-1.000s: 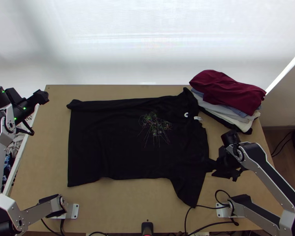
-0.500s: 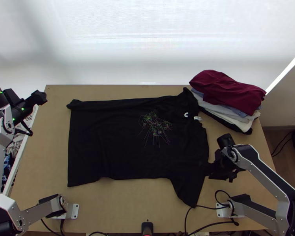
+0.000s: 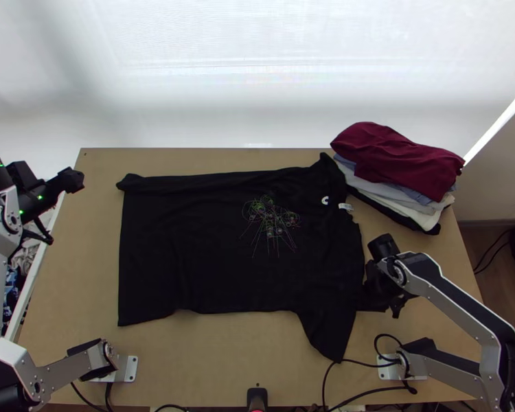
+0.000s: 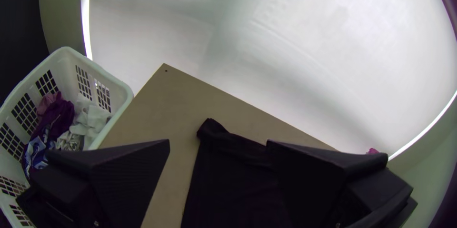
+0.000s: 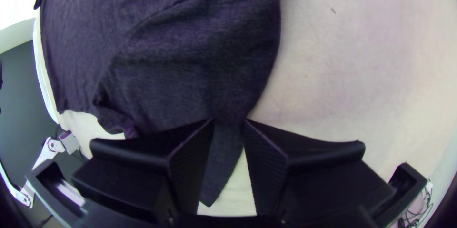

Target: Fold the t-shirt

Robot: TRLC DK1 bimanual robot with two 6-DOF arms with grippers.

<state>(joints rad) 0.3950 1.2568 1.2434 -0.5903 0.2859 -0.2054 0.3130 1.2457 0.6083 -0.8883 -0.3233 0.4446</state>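
Note:
A black t-shirt [image 3: 237,240] lies spread on the table, hem toward the left, collar at the right, one sleeve pointing to the near edge; its far edge looks turned over. My left gripper [image 3: 79,180] is above the table's left edge, away from the cloth; in the left wrist view the left gripper [image 4: 218,147] stands open with nothing between its fingers. My right gripper [image 3: 364,299] is at the shirt's right edge by the near sleeve. In the right wrist view the right gripper [image 5: 229,122] is open, its fingers a small gap apart, with the sleeve [image 5: 223,161] showing between them.
A stack of folded clothes, dark red on top [image 3: 398,159], sits at the table's far right corner. A white basket [image 4: 114,85] holding clothes stands beside the table's left edge. Black cables [image 3: 326,384] run along the near edge. Bare table [image 3: 223,350] lies below the shirt.
My right gripper has moved left to the shirt's edge, beside the near sleeve. My left gripper has shifted slightly down the picture. The shirt looks unmoved.

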